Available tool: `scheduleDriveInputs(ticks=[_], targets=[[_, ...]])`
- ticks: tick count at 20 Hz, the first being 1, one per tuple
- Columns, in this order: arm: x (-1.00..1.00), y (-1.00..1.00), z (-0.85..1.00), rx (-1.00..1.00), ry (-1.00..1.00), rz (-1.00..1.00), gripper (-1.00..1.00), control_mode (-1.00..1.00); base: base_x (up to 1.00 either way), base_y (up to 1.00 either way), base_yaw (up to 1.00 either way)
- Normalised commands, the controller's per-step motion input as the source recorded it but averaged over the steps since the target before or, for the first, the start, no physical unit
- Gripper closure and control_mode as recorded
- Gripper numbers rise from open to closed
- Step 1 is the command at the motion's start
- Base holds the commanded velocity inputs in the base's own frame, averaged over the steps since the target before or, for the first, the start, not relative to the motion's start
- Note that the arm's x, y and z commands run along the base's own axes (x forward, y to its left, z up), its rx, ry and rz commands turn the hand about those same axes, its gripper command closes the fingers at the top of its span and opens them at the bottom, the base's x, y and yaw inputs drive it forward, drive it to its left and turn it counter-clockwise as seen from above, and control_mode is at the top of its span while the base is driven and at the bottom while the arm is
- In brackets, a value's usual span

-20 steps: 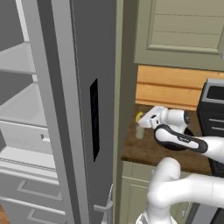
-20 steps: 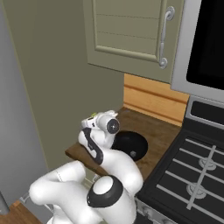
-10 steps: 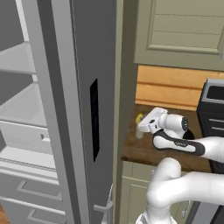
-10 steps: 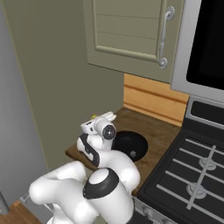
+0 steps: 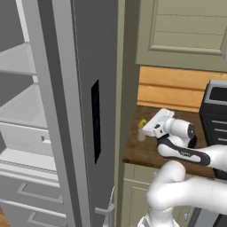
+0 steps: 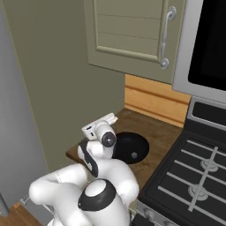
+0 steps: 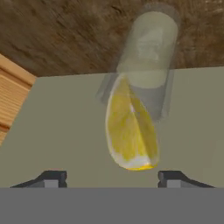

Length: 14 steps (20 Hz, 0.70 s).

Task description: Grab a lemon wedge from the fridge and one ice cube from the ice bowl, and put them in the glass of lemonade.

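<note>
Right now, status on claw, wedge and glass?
Claw open above glass. Wedge loose between fingertips, at glass mouth, not gripped. Ice bowl beside arm, untouched. Nothing in the way.

The open fridge (image 5: 84, 111) door and the olive cabinet side wall (image 6: 57, 84) close off the counter's (image 5: 146, 150) left end, right beside the glass of lemonade (image 7: 146, 65). The lemon wedge (image 7: 130, 131) fills the way into the glass mouth. The ice bowl (image 6: 130, 148) takes the counter between arm and stove (image 6: 194, 176).

lemon wedge (image 7: 130, 131) at glass of lemonade (image 7: 144, 61) mouth
</note>
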Motion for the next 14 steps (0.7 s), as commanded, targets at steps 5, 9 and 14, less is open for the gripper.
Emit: scheduleDriveInputs(ticks=[5,9,14], targets=[[-0.30,-0.25,0.55,-0.05,-0.06,0.00,-1.00,-1.00,0.00,0.00,0.00],[-0.76,-0.40,0.33,-0.06,-0.02,0.00,-1.00,-1.00,0.00,0.00,0.00],[-1.00,-0.52,0.03,-0.07,0.00,0.00,-1.00,-1.00,0.00,0.00,0.00]])
